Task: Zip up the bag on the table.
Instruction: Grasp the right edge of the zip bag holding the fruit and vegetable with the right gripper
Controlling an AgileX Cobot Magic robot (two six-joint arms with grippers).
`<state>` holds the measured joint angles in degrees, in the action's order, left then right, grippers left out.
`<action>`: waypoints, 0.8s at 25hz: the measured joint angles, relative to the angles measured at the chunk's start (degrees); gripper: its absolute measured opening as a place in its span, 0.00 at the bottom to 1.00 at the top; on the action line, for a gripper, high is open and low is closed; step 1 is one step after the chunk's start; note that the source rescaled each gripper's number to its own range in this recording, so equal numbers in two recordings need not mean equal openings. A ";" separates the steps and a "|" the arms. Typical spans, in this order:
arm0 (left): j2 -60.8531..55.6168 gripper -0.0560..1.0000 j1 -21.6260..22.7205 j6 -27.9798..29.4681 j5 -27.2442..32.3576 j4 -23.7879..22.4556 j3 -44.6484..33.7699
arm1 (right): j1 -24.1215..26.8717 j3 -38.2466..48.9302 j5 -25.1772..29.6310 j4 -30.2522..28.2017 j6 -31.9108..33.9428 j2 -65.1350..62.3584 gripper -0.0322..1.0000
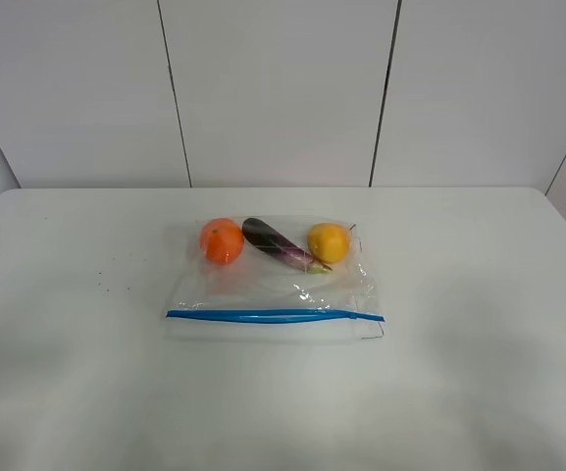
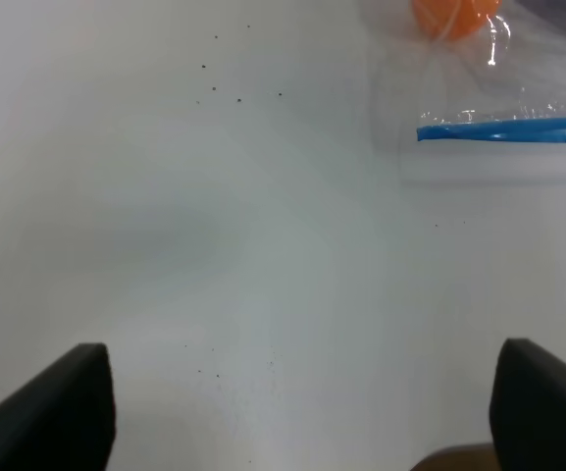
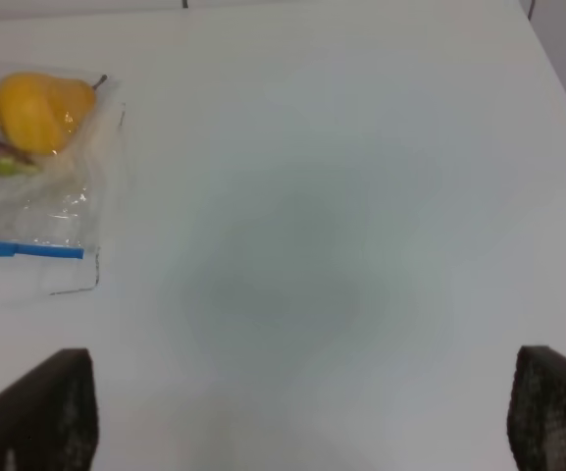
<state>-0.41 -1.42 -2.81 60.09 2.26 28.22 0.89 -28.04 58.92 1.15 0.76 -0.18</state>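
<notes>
Bag [image 1: 273, 280] lies flat near the middle of the surface [image 1: 479, 392], with its blue zipper strip [image 1: 263, 315] along the front edge and the orange [image 1: 222, 239], eggplant [image 1: 281, 244] and lemon [image 1: 329, 241] inside at the back. Your left pincer [image 2: 302, 407] and right pincer [image 3: 302, 410] both gape wide and hold nothing, each well apart from the bag. You look to be at the approach: next, pin one end of the strip and run the other pincer along it.

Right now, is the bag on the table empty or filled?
Filled: through the clear bag an orange, a purple eggplant and a lemon show inside it.
</notes>
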 joint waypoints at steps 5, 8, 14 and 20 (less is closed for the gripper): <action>0.00 1.00 0.00 0.00 0.00 0.00 0.00 | 0.00 0.00 0.00 0.00 0.00 0.00 0.94; 0.00 1.00 0.00 0.00 0.00 0.00 0.00 | 0.00 0.00 0.00 0.00 0.00 0.18 0.94; 0.00 1.00 0.00 0.00 0.00 0.00 0.00 | 0.00 -7.75 -0.76 0.53 0.00 12.57 0.94; 0.00 1.00 0.00 0.00 0.00 0.00 0.00 | 0.00 -20.37 -1.40 3.99 -0.21 34.93 1.00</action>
<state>-0.41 -1.42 -2.81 60.09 2.26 28.22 0.89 -48.40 57.52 5.14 0.55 34.75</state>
